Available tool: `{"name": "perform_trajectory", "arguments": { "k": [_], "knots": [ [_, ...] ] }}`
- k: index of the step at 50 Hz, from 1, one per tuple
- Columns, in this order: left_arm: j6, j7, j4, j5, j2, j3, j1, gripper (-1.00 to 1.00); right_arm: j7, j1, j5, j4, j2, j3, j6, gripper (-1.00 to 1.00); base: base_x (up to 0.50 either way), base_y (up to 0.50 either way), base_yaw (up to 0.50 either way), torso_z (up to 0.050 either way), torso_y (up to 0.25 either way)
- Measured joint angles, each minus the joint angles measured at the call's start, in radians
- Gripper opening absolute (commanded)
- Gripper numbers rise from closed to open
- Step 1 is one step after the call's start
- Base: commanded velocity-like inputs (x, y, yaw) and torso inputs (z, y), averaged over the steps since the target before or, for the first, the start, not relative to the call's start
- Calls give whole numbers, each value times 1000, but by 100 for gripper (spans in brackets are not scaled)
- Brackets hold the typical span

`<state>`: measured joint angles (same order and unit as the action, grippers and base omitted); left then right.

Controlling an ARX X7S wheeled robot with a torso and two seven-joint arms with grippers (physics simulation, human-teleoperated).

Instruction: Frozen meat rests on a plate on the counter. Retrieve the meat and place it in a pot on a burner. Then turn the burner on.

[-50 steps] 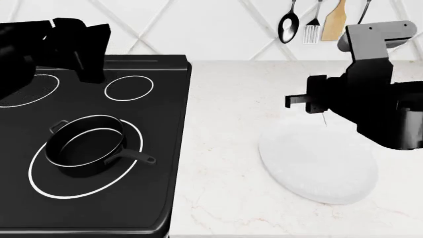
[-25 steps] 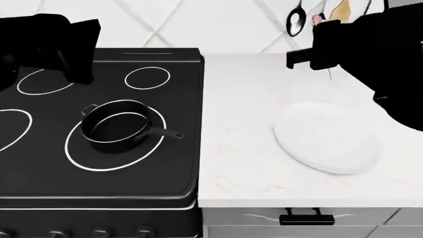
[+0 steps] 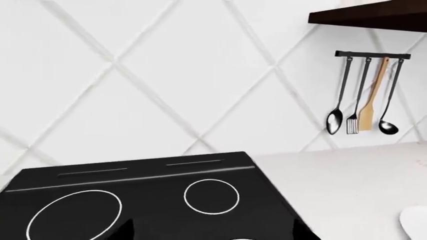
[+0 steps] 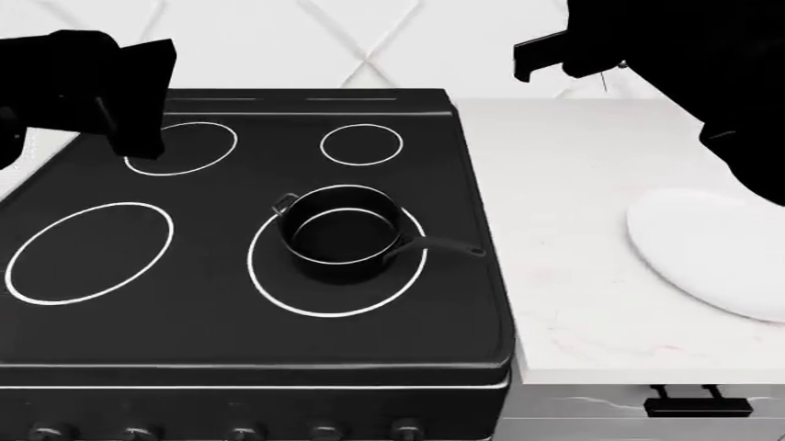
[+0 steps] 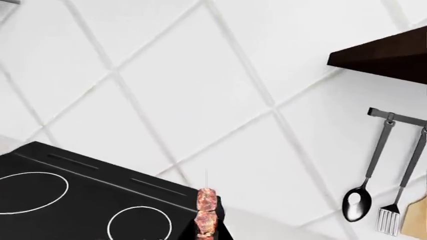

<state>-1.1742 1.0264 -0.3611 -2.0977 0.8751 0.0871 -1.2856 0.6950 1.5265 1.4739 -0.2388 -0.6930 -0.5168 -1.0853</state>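
No brand, label or writing can be read anywhere on the stove or the desk; the landmark here is the pot [image 4: 340,241], which sits empty inside the burner [image 4: 337,310], the large white ring on the black glass cooktop [image 4: 184,322]. Your right gripper [image 4: 576,57] is high up beyond the pot, above the cooktop's back corner on the desk side, a dark mass that hides part of the tiled wall [image 3: 167,75]; your right wrist camera shows the meat [image 5: 206,212] as a reddish-pink strip with a thin pale spike above it, held up in front of the wall, so that gripper is clenched on the meat. Your left gripper [image 4: 123,110] hangs over the far ring on the other side of the pot; you cannot tell whether it is released or clenched. The plate [image 4: 718,262] lies bare on the desk [image 4: 576,276], well to the side of the pot past the cooktop's edge; a spoon [image 3: 337,100], a fork [image 3: 353,120], a wooden spatula [image 3: 371,100] and a ladle [image 3: 390,120] hang on a wall rail beyond the desk.
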Motion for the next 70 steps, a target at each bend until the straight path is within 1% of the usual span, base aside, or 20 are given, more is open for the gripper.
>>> {"name": "perform_trajectory", "arguments": {
  "k": [18, 31, 43, 55, 70],
  "knots": [
    [4, -20, 3, 23, 1, 0, 18, 100, -22, -10, -12, 9, 12, -18, 7, -100, 0, 492, 0, 0, 0],
    [2, -57, 14, 70, -9, -4, 44, 100, -48, -18, 7, 71, 32, -40, -10, -100, 0, 0, 0, 0, 0],
    [-5, -126, 41, 144, -38, 0, 68, 100, -74, 40, 89, 258, 99, -84, -95, -100, 0, 0, 0, 0, 0],
    [-6, -196, 70, 218, -59, 4, 85, 100, -46, 88, 195, 451, 160, -109, -169, -100, 0, 0, 0, 0, 0],
    [2, -236, 90, 273, -76, 14, 96, 100, -36, 112, 268, 570, 185, -149, -243, -100, 0, 0, 0, 0, 0]
  ]
}}
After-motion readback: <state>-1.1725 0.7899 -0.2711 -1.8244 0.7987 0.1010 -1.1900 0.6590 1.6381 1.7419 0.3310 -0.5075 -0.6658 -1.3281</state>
